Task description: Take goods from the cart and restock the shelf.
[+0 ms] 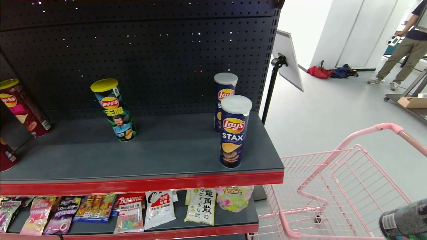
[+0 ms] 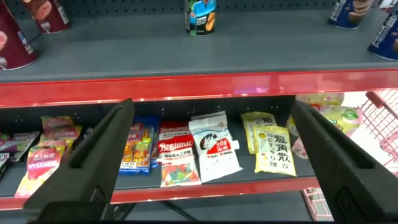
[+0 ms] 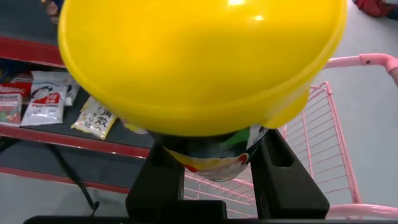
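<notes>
Right now the right pincer [image 3: 217, 171] is clenched on the yellow-lidded can [image 3: 205, 62]. Its black fingers [image 3: 165, 186] press the printed body some way behind the lid. The can hangs above the cart [image 1: 388, 126] and looks tipped over rather than upright.

The upper shelf board [image 1: 166, 146] lies ahead of this pincer, off to its left and higher. I judge the main risk to be the grip itself. The tube is smooth and round, with only two narrow contact lines on it, so turning it upright could let it twist or slide out and drop back into the cart.

The red lip [image 1: 143, 183] along the board's front comes next. If the can travels too low, its base could strike that lip and be levered out of the fingers.

The front blue can [image 1: 235, 131] is the shelf item closest to the pincer and stands near the board's edge, with a second blue can [image 1: 225, 90] behind it. A wide swing could topple either one, while the green can [image 1: 114, 111] farther left leaves a freer gap.

The left pincer [image 2: 208, 107] is released, jaws spread wide, and faces the snack bags [image 2: 214, 146] on the lower tier just beyond it. Any drift forward could snag them
</notes>
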Robot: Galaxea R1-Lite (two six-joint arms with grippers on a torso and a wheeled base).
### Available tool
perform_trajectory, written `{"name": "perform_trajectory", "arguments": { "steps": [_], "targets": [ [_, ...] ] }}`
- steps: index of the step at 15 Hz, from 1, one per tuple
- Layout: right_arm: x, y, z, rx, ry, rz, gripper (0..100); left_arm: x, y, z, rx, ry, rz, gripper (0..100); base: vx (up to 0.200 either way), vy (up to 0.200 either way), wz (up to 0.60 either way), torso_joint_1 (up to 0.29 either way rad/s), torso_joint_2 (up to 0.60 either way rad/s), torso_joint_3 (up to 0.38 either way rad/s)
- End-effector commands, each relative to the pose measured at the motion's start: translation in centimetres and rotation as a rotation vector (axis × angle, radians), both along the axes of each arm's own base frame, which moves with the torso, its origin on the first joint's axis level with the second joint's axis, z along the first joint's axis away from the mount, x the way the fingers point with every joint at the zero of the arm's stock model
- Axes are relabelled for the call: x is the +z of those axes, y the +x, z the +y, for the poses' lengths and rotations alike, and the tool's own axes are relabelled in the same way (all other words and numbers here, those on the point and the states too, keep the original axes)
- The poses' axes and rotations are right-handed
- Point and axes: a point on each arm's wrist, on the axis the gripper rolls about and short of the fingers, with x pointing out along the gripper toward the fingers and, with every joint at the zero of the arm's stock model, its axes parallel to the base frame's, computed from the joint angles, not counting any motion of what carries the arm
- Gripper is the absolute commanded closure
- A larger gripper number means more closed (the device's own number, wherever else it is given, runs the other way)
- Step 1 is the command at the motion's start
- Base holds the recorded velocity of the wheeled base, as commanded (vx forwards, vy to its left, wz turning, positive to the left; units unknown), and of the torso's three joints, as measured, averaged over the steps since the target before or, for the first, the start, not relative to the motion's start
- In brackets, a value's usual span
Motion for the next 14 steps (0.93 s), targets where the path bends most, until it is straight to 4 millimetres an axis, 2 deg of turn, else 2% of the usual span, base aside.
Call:
{"name": "perform_trajectory", "arguments": {
  "steps": [1,5,14],
  "targets": [
    [-1.5,-1.3,-0.2,0.019,0.015,-0.056,100,0.0,0.0,0.0,-0.001,0.003,0.001,0,0.0,0.0,0.0,0.0,0.0,0.0],
    [-2.4,-2.1,-0.4,0.028,0.027,-0.097,100,0.0,0.0,0.0,-0.001,0.002,0.001,0,0.0,0.2,0.0,0.0,0.0,0.002],
    [-4.6,-2.4,-0.4,0.076,0.078,-0.093,100,0.0,0.0,0.0,-0.001,0.002,0.001,0,0.0,0.2,0.0,0.003,0.0,0.001]
  ]
}}
